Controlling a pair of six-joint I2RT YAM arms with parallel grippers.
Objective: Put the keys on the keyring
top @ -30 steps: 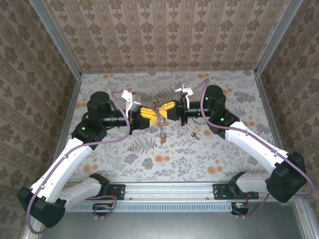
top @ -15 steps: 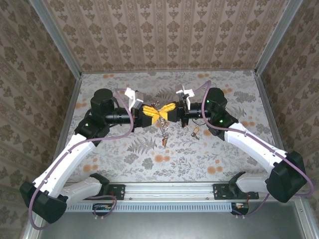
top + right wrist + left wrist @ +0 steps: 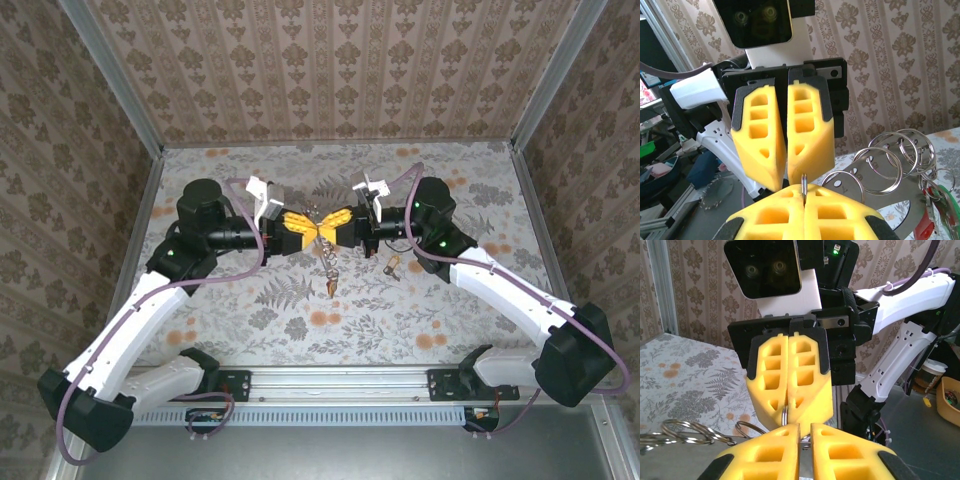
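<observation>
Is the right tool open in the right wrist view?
No, the right tool is shut, its yellow fingers pressed together on the edge of the thin keyring.

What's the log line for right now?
right hand shut on keyring, mid-air | left hand tip-to-tip with it, grip unclear | chain hanging below | one key on table

damask-patterned walls (image 3: 330,70) enclose a floral-printed table (image 3: 250,320) edged by a metal rail (image 3: 340,385).
</observation>
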